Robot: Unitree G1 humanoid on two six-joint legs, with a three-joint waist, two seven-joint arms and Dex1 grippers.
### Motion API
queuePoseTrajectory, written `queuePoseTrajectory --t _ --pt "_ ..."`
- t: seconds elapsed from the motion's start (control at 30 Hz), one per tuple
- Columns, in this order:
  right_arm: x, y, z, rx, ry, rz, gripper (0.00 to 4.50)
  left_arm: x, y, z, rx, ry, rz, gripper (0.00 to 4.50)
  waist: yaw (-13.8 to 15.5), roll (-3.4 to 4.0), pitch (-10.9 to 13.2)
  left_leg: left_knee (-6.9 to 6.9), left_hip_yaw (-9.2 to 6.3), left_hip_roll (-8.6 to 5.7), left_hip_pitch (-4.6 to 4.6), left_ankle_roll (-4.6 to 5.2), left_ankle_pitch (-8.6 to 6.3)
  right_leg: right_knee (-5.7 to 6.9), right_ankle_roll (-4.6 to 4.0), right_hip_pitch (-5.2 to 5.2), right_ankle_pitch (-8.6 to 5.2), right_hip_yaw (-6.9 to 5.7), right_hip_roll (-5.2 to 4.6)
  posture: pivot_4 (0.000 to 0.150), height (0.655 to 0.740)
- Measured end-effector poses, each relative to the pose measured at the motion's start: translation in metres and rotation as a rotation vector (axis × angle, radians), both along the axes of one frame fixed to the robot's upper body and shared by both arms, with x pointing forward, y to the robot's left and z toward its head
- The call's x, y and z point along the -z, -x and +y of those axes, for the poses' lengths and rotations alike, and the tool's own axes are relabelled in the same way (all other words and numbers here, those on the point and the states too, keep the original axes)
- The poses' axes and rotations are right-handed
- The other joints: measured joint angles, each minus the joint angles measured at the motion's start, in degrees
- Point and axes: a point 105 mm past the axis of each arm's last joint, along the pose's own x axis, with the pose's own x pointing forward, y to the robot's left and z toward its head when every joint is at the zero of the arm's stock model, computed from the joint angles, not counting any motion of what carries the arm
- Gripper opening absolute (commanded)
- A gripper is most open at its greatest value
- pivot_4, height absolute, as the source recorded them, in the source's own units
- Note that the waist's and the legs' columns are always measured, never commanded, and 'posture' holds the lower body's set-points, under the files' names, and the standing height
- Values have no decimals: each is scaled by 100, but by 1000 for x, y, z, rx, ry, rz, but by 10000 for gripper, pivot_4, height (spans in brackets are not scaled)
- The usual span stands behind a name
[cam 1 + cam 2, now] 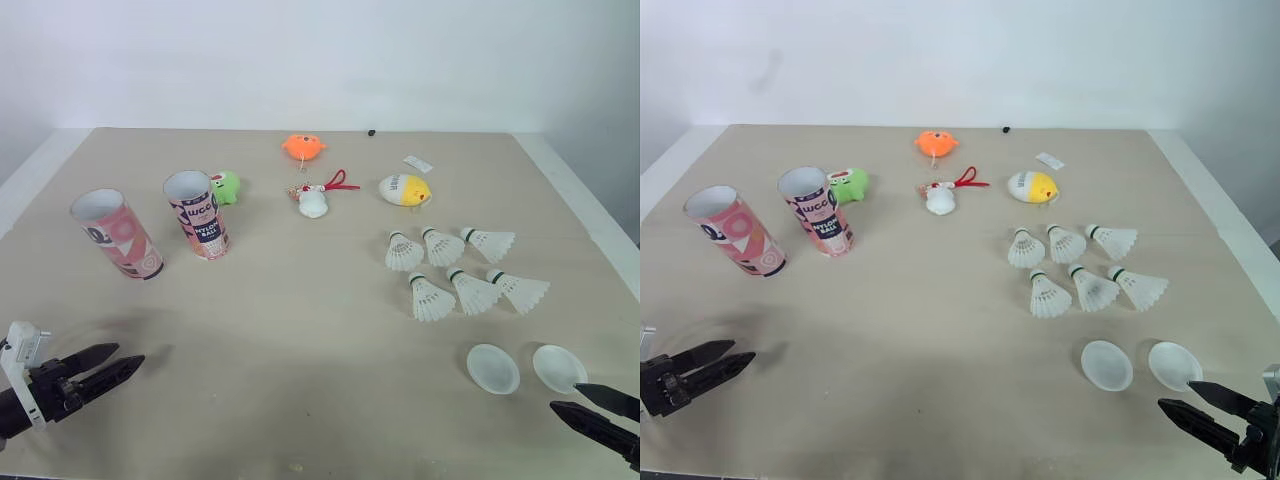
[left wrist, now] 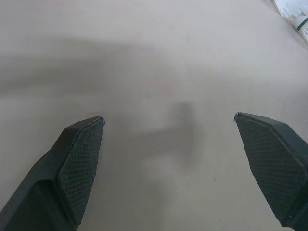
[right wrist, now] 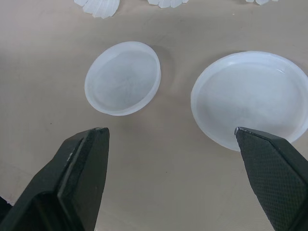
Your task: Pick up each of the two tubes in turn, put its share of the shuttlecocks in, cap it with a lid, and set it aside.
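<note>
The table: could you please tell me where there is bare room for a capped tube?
Bare: the middle between the tubes and shuttlecocks, and the near strip left of the lids. Crowded: the far toys and the right side.

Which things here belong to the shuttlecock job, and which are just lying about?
Job: two pink cardboard tubes; six white feathered shuttlecocks; two translucent plastic lids.
Lying about: orange toy; green toy; yellow egg-shaped toy; white charm with red cord.
</note>
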Motion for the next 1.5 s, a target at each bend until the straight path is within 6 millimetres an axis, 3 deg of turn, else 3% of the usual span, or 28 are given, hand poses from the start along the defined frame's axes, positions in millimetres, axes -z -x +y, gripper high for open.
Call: queuePoseTrajectory --t 0.47,0.73,0.83,0.9,1.03,1.2,1.27,1.37,1.5 --pt "1 -6 8 -35 -4 -5 44635 -1 -9 -7 16 12 -14 45000 0 -1 -2 4 4 0 1 1 1 1 7 1 8 8 4 1500 7400" --pt "-19 -26 36 -172 -5 -52 44635 -14 -20 -45 70 25 -91 45000 0 -2 -4 13 11 -1 3 7 4 1 38 2 31 30 5 1500 7400" --pt "-33 -35 62 -280 -26 -95 44635 -26 -32 -53 53 56 -157 45000 1 -1 -4 17 7 5 3 8 6 1 46 5 43 32 20 1500 7400" --pt "-53 -52 94 -403 -61 -172 44635 -42 -46 -62 33 137 -236 45000 -7 -1 -2 37 7 8 -1 9 8 4 45 7 59 35 36 1500 7400" --pt "-85 -68 156 -651 -171 -274 44635 -67 -38 -71 51 329 -298 45000 -71 -15 5 58 7 28 -3 5 5 5 35 7 72 38 56 1500 7400" --pt "-85 -74 211 -863 -327 -221 44635 -59 -13 -49 -98 409 -279 45000 -96 -20 8 67 -2 28 -22 4 3 9 30 -4 70 40 58 1500 7400" --pt "-85 -76 219 -894 -336 -217 44635 -60 -11 -48 -119 419 -289 45000 -20 -20 8 82 -7 23 -39 4 3 13 31 -11 71 29 53 1500 7400" --pt "-91 -110 255 -919 -326 -294 44635 -59 -4 -36 -237 386 -343 45000 -34 -29 8 92 12 36 -39 8 11 8 11 -26 88 36 53 1500 7400" --pt "-88 -134 275 -885 -305 -322 44635 -62 -4 -7 -415 231 -449 45000 -8 -30 8 93 38 35 -44 8 22 10 -1 -35 98 36 62 1500 7400"
